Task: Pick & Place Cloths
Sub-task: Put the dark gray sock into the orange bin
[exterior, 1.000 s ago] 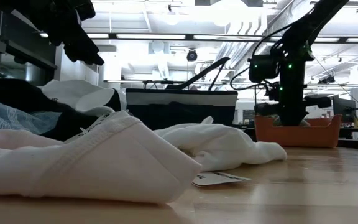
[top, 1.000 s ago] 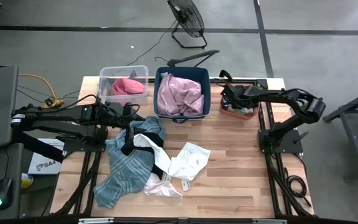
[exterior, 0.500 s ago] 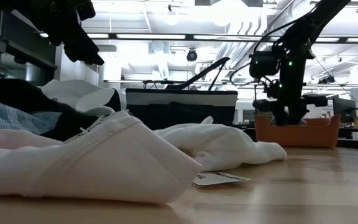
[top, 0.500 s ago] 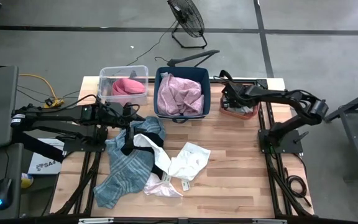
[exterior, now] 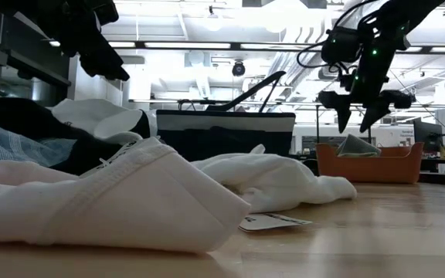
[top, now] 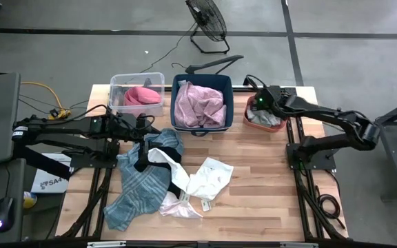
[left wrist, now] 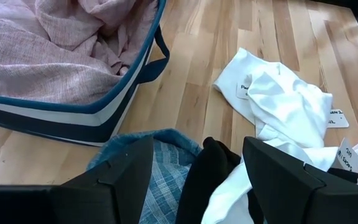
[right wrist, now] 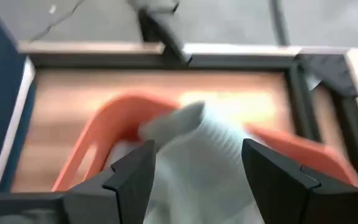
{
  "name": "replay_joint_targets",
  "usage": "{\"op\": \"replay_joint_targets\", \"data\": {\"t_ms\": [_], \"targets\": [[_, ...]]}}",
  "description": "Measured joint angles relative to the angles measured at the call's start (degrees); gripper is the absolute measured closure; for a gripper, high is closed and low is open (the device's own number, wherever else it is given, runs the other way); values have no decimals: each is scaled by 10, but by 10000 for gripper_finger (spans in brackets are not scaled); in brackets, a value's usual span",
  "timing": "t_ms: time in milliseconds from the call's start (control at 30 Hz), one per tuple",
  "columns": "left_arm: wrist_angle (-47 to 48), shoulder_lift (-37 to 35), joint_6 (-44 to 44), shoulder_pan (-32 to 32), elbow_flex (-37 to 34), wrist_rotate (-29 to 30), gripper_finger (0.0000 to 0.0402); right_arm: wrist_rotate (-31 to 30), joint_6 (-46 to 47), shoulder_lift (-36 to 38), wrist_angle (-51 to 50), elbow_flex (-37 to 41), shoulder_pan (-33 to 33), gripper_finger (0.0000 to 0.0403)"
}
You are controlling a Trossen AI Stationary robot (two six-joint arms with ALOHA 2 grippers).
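My right gripper (exterior: 355, 116) (right wrist: 196, 146) hangs open above the orange bin (exterior: 369, 166) at the table's far right. A small grey-green cloth (exterior: 355, 145) (right wrist: 210, 149) lies in the bin and pokes above its rim, clear of the fingers. My left gripper (left wrist: 194, 146) (top: 147, 127) stands open above the far end of the cloth pile, touching nothing. In the pile, the teal plaid cloth (top: 140, 182) and the white cloths with black trim (top: 198, 179) lie on the table. A mauve-pink cloth (top: 200, 103) fills the navy bin (top: 174, 103).
A clear tub (top: 119, 86) holding a pink-red cloth (top: 140, 95) stands left of the navy bin. A small paper tag (exterior: 273, 222) lies by the white cloths. Bare wood spreads over the table's near right part (top: 267, 186). A fan (top: 209, 24) stands on the floor beyond.
My right gripper has opened and let go of the grey-green cloth, which stays in the orange bin. It has then risen out of the bin and tipped, and its fingers now hang above the rim.
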State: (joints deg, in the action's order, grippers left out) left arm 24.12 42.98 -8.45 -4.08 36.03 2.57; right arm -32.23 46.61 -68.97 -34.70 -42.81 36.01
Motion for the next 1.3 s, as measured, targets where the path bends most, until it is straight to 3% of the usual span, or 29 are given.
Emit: {"op": "replay_joint_targets", "data": {"t_ms": [100, 633, 767, 1000, 1133, 1300], "targets": [[-1, 0, 4, 0, 0, 0, 158, -34, 0, -4, 8, 0, 10, 176], [0, 0, 7, 0, 0, 0, 158, 0, -32, -97, 58, 0, 60, 187], [0, 0, 7, 0, 0, 0, 158, 12, -34, -96, 54, 0, 55, 238], [0, 0, 7, 0, 0, 0, 158, 34, -49, -85, 34, 0, 33, 386], [0, 0, 7, 0, 0, 0, 158, 68, -31, -84, -8, 0, 29, 396], [0, 0, 7, 0, 0, 0, 158, 70, 1, -84, -18, 29, 29, 397]]}}
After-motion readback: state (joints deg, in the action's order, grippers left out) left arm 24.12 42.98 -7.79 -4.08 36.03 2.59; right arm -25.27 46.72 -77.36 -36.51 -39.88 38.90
